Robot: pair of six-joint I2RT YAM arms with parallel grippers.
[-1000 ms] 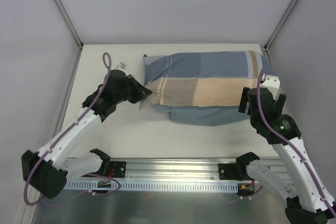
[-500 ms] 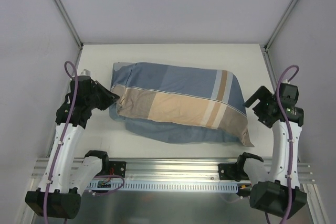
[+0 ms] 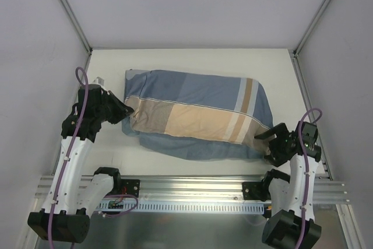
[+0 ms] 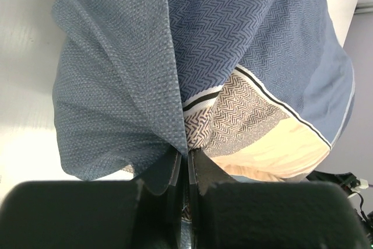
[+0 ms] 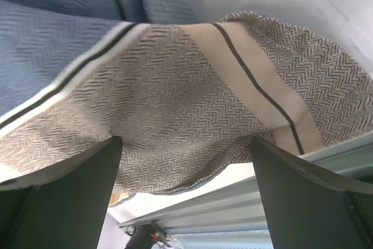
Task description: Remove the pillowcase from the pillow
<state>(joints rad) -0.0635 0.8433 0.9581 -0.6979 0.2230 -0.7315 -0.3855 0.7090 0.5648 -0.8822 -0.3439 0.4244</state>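
Note:
The pillowcase [image 3: 198, 115], slate-blue with tan and pale bands, lies limp and loosely folded across the middle of the table. No pillow is in view. My left gripper [image 3: 125, 111] is shut on the case's left edge; the left wrist view shows the blue fabric [image 4: 122, 80] pinched between the closed fingers [image 4: 201, 170]. My right gripper [image 3: 269, 144] is open at the case's near right corner. In the right wrist view the patterned fabric [image 5: 175, 115] hangs between the spread fingers [image 5: 76, 196] without being gripped.
The table [image 3: 192, 62] is walled at back and sides by pale panels. A metal rail [image 3: 192, 193] with the arm bases runs along the near edge, close to the right gripper. The rail also shows in the right wrist view [image 5: 233, 220].
The pillowcase was dragged left and nearer a second ago and now lies still. The right arm has swung down from the right side to the case's near right corner. The left gripper keeps its hold.

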